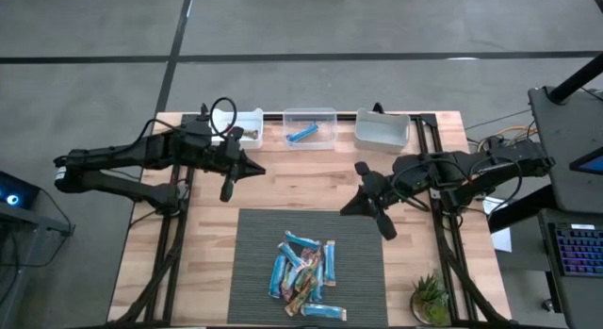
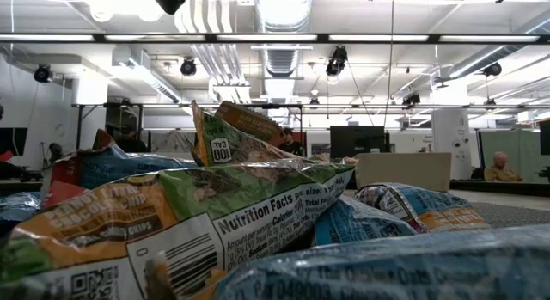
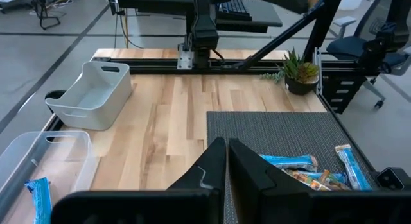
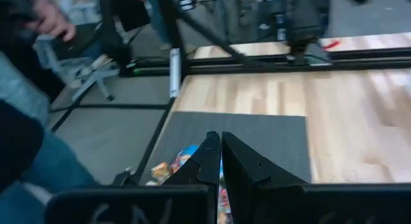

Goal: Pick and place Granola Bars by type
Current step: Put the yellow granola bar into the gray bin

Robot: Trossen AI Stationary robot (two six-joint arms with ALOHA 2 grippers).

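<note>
Jaws closed over wooden table (image 1: 283,178)

Grey concrete floor (image 1: 94,27) with dark seam lines. Open ceiling: white ducts (image 2: 284,64), pipes, spot lamps (image 2: 337,59). Desk with keyboard (image 1: 577,249) at the right. Person seated (image 2: 498,167) far back.

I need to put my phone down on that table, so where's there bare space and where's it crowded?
Bare wood lies between the three bins along the far edge and the grey mat; both shut grippers, left and right, hover there. The wood strips beside the mat are bare too, except for a potted plant on the right one. Crowded: the mat's centre, with the granola bar pile.
</note>
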